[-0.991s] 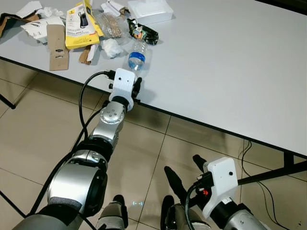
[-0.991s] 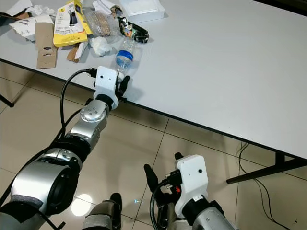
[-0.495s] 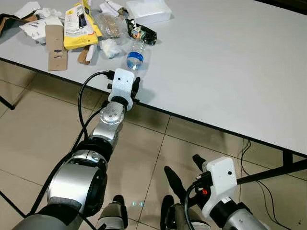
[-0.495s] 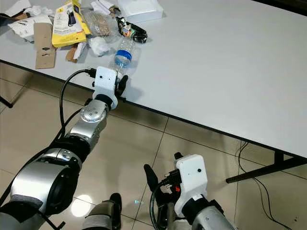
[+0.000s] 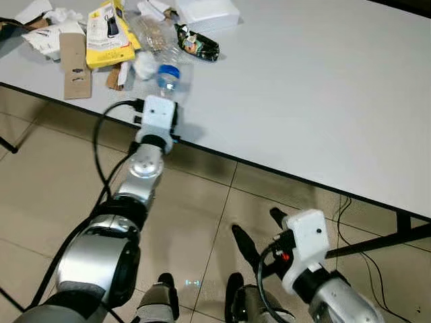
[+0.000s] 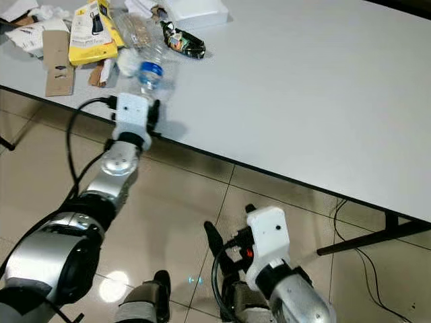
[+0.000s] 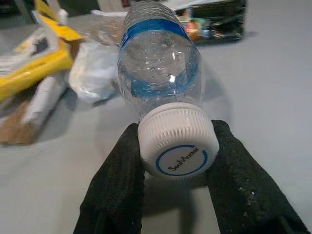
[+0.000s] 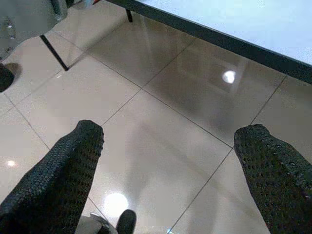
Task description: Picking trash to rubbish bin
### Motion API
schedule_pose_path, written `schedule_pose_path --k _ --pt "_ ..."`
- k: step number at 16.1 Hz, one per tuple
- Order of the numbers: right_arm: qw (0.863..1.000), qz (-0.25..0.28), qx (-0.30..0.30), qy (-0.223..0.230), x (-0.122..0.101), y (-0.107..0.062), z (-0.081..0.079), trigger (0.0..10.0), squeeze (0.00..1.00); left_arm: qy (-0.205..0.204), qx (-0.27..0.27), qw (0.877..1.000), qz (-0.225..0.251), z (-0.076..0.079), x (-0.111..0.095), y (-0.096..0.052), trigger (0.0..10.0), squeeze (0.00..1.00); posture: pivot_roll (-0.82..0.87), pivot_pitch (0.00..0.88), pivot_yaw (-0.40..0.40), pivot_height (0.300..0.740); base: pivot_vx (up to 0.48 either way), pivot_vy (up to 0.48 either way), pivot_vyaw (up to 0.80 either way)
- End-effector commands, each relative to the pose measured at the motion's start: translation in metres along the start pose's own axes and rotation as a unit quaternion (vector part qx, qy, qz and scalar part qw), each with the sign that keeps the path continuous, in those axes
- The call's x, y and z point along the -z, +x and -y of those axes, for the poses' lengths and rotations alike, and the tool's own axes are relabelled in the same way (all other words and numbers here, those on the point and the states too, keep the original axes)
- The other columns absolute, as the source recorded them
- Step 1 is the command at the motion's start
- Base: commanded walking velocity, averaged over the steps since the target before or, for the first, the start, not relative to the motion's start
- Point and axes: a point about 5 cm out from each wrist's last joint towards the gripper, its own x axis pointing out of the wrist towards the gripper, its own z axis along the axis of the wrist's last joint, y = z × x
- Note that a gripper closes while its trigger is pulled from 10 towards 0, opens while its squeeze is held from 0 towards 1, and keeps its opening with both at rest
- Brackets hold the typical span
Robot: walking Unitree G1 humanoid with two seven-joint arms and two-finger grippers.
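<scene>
A clear plastic water bottle (image 5: pixel 168 73) with a blue label and white cap lies on the grey table (image 5: pixel 323 81) near its front edge. It rests beside a crumpled white tissue (image 5: pixel 143 64). My left gripper (image 7: pixel 178 146) reaches over the table edge and is shut on the bottle's cap, one black finger (image 7: pixel 122 170) on each side. The bottle body (image 7: pixel 161 63) points away from the gripper toward the trash pile. High over the tiled floor, my right gripper (image 5: pixel 261 232) hangs open with nothing between its fingers (image 8: pixel 63 165).
A trash pile lies at the table's far left: yellow package (image 5: pixel 108 33), cardboard strip (image 5: pixel 73 57), dark snack wrapper (image 5: pixel 199 42), clear wrapper (image 5: pixel 151 30), white box (image 5: pixel 205 10). A table leg and cables (image 5: pixel 350 208) stand at the right on the floor.
My left gripper has swung left along the table edge with the bottle in it, bringing the bottle up beside the white tissue. The right arm has barely moved.
</scene>
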Motion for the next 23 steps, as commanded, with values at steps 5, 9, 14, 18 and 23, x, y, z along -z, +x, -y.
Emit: schedule_pose_path --k 5,9,14,18,23 --pt "1.000 0.015 0.001 -0.013 0.000 0.015 0.012 10.0 0.00 0.013 -0.009 0.998 0.059 -0.006 -0.004 -0.014 7.5 0.00 0.12 0.201 -0.068 0.740 0.000 0.000 0.00" --pt "0.999 0.031 -0.004 -0.021 -0.003 0.029 0.019 10.0 0.00 0.034 -0.003 0.996 0.079 -0.009 -0.005 -0.024 10.0 0.00 0.18 0.164 -0.063 0.740 0.000 0.000 0.00" --pt "0.998 0.055 0.007 -0.027 -0.007 0.035 0.027 10.0 0.00 0.039 0.020 0.997 0.064 0.005 0.004 -0.055 10.0 0.00 0.21 0.140 -0.066 0.740 0.000 0.000 0.00" --pt "0.996 0.071 0.035 -0.029 -0.009 0.036 0.037 10.0 0.00 0.038 0.018 0.998 0.038 0.007 0.009 -0.070 10.0 0.00 0.21 0.119 -0.074 0.740 0.000 0.000 0.00" --pt "0.993 0.084 0.066 -0.039 -0.011 0.034 0.044 10.0 0.00 0.035 0.011 0.999 0.037 0.008 -0.001 -0.064 10.0 0.00 0.20 0.105 -0.076 0.740 0.000 0.000 0.21"
